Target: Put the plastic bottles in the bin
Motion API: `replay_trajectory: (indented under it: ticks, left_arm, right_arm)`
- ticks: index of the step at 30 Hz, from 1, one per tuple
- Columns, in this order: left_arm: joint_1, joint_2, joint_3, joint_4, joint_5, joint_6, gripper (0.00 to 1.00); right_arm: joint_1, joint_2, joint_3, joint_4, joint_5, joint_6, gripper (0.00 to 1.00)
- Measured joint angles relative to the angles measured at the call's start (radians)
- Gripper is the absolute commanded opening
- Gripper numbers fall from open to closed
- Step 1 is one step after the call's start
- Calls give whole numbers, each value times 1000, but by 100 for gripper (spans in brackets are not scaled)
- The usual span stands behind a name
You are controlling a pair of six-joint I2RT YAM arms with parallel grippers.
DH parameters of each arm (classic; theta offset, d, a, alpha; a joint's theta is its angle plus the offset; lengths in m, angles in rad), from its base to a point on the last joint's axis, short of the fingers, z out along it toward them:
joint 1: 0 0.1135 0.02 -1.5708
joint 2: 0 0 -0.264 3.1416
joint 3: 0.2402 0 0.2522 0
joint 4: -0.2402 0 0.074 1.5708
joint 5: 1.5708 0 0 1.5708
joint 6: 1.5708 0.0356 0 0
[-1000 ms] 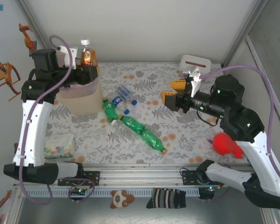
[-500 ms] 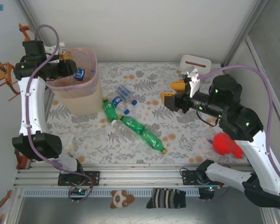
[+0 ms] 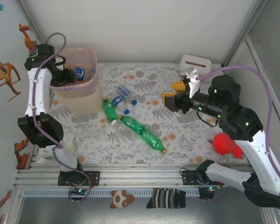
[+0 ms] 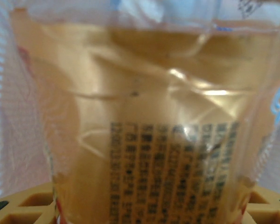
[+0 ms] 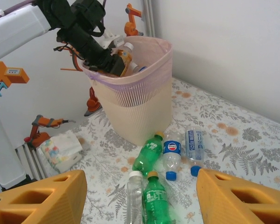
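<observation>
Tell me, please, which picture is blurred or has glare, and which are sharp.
Left wrist: the amber bottle sits too close, so it is out of focus, its label print smeared, with bright glare on the plastic. Right wrist: sharp on the bin and the lying bottles. Top external: even light, soft shadows, no glare.

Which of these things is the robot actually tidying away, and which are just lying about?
Part of the job: beige bin; amber drink bottle at its mouth; green bottles; Pepsi bottle; clear bottles.

Just lying about: red plush toy; white slotted box; striped sock; teddy bear; dotted soft pack.
</observation>
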Motion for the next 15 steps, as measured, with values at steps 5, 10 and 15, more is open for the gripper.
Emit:
replay_trajectory:
  ticks: [5,10,15]
  left_arm:
    - [0,39,10,-39,-34,-7,56]
    - [0,60,19,-54,-43,-8,62]
    - [0,72,48,-67,-39,-11,71]
  right_arm:
    - [0,0,-10,-2,1,-3,62]
    - [0,1,-16,-1,8,-10,62]
    - [0,1,-25,-2,15,-11,62]
